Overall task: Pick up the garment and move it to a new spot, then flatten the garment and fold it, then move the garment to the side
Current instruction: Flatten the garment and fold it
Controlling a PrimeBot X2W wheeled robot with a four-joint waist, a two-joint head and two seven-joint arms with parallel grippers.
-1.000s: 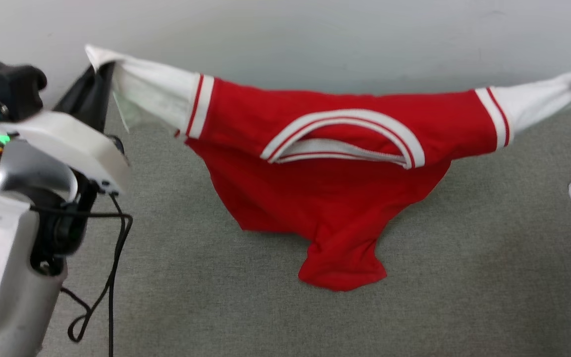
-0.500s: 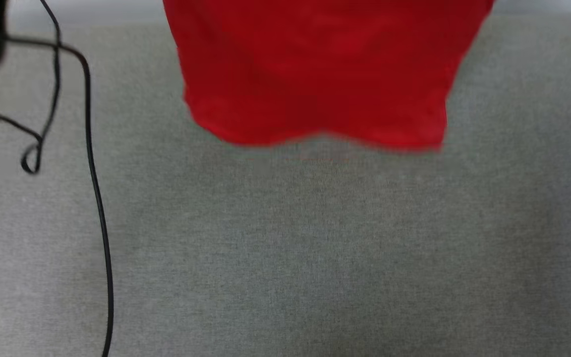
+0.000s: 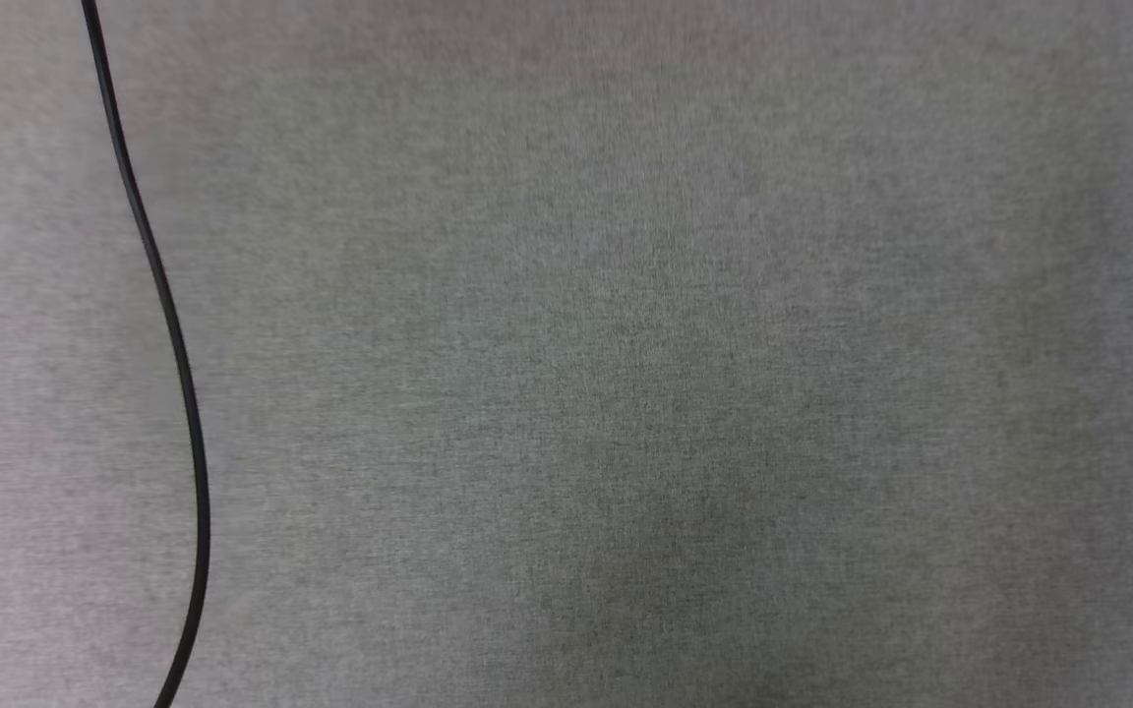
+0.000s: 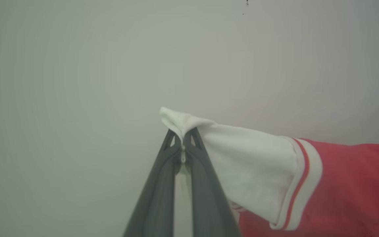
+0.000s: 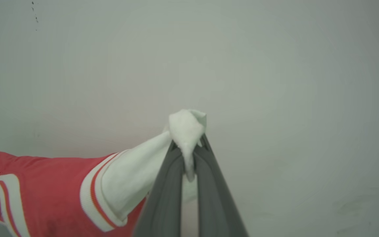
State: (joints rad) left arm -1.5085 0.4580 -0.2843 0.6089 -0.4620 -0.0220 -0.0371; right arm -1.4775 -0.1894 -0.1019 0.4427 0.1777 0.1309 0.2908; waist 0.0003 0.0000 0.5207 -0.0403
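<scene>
The garment is a red jersey with white sleeves and red-and-white striped trim. It hangs stretched between my two grippers in front of a pale wall. In the left wrist view my left gripper is shut on the tip of one white sleeve. In the right wrist view my right gripper is shut on the bunched end of the other white sleeve, and the garment's red body with a white-trimmed collar runs off to the left.
The head view looks down on a grey fabric surface. A thin black cable hangs down its left side. A plain pale wall stands behind the held garment.
The head camera has tilted down: the garment and both arms have slid out of the top of its picture, leaving the grey surface and the cable.
</scene>
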